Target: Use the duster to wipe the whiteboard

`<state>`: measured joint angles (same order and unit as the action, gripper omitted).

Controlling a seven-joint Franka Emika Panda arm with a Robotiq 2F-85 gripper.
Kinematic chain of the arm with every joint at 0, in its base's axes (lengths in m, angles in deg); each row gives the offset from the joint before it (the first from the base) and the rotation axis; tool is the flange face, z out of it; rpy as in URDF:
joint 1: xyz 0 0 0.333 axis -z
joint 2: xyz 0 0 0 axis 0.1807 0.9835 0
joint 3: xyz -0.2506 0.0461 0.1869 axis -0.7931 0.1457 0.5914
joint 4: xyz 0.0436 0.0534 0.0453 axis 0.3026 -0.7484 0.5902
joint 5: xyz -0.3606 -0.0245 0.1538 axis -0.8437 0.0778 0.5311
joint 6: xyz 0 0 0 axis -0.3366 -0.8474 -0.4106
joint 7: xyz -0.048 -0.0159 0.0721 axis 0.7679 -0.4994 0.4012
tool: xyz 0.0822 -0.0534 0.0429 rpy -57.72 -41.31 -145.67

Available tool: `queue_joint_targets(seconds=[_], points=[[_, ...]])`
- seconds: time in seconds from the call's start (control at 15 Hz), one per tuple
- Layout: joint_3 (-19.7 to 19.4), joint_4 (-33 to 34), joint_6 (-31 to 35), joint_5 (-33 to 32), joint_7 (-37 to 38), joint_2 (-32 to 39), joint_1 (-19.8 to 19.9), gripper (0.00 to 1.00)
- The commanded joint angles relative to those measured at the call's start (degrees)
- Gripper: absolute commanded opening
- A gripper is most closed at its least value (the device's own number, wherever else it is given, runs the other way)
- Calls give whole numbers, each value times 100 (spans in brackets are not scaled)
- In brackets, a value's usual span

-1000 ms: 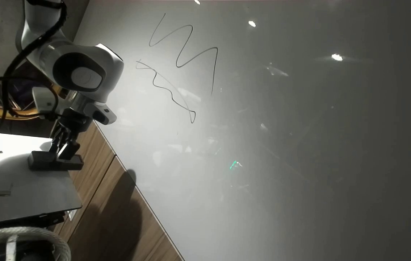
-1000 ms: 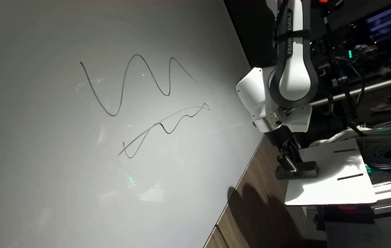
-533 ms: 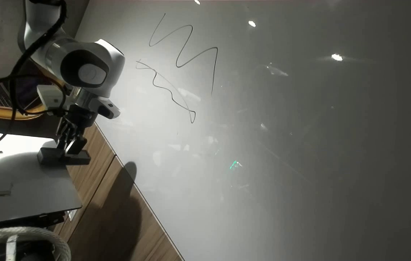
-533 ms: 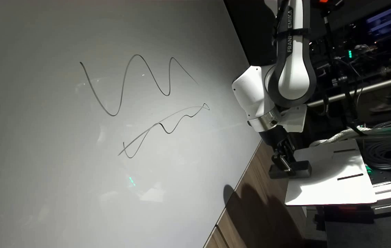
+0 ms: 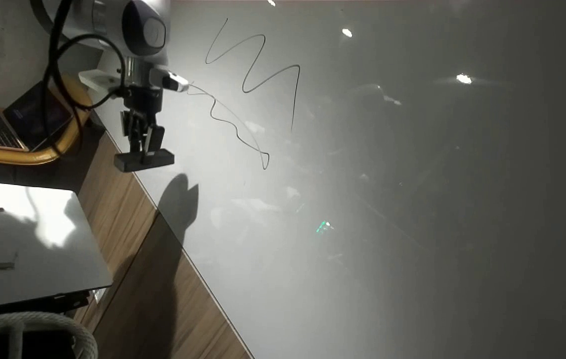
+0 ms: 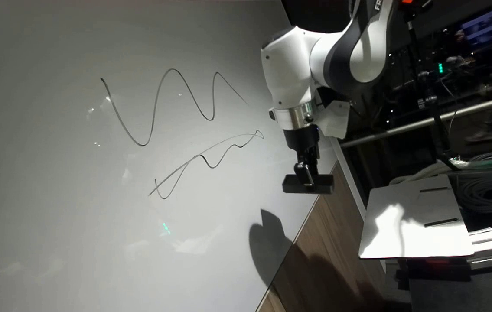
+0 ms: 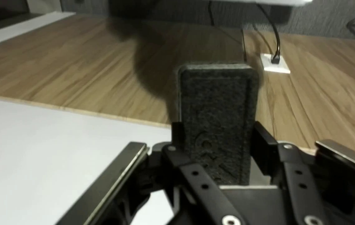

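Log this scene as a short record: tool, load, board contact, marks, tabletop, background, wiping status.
Tool: closed, one finger on each side of the duster
Load: duster, a dark grey oblong block
Contact with whiteboard: seemingly none; a shadow on it lies apart from the duster
Marks: upper wavy scribble and lower looping scribble, both dark
White tabletop: duster clear of it
Background: open laptop in an exterior view
Wiping: not done; both scribbles are on the board
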<state>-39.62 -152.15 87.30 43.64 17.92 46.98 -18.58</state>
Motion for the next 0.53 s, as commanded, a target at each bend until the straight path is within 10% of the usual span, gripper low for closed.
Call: queue_joint_targets(seconds=[0.0,0.47], points=[[551,809,-322,-611,442,-263,92,29],[1230,2958,-437,-2240,1505,391,66,29]])
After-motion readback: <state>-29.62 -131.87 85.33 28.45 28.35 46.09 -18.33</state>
